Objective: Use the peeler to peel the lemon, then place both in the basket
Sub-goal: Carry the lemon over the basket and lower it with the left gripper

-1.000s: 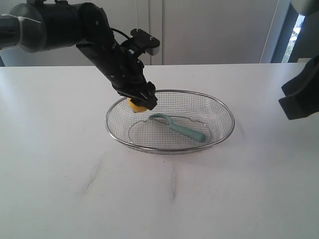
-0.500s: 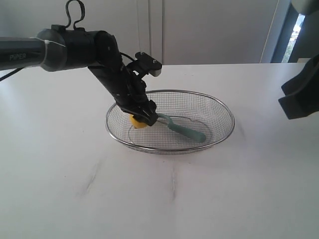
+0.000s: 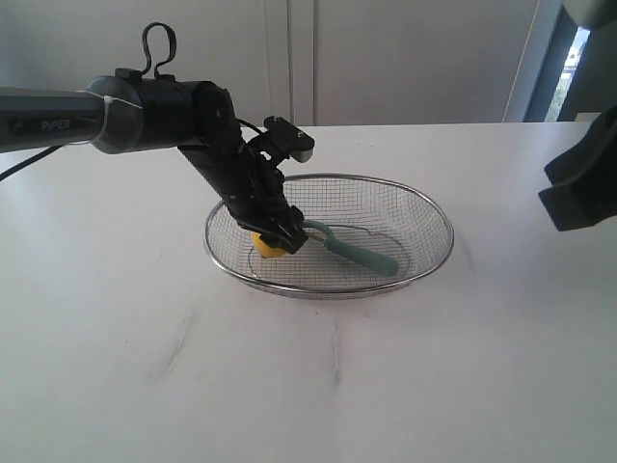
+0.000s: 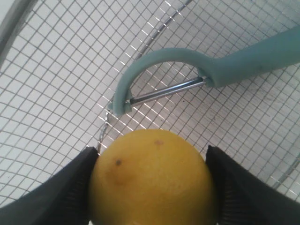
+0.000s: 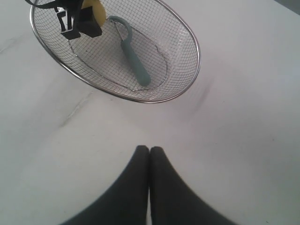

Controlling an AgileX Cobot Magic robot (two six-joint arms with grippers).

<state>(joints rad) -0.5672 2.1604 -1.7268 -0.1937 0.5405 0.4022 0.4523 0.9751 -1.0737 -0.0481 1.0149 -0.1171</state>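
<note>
My left gripper (image 3: pixel 275 239) is shut on the yellow lemon (image 3: pixel 265 245), low inside the silver wire basket (image 3: pixel 436 207) at its left end. In the left wrist view the lemon (image 4: pixel 152 178) fills the space between the two black fingers (image 4: pixel 70 187), with mesh just beyond it. The teal peeler (image 3: pixel 355 253) lies on the basket floor beside the lemon, its looped head (image 4: pixel 154 70) and blade close to the fruit. My right gripper (image 5: pixel 149 151) is shut and empty, hovering over bare table short of the basket (image 5: pixel 190 35); the peeler (image 5: pixel 133 58) shows there too.
The white table (image 3: pixel 337 386) surrounds the basket and has faint grey streaks in front. A dark part of the right arm (image 3: pixel 583 183) sits at the right edge. A pale wall and a window strip lie behind the table.
The left arm has lowered the lemon from rim height down into the basket, close to the peeler's head. The right arm and the peeler have not moved.
</note>
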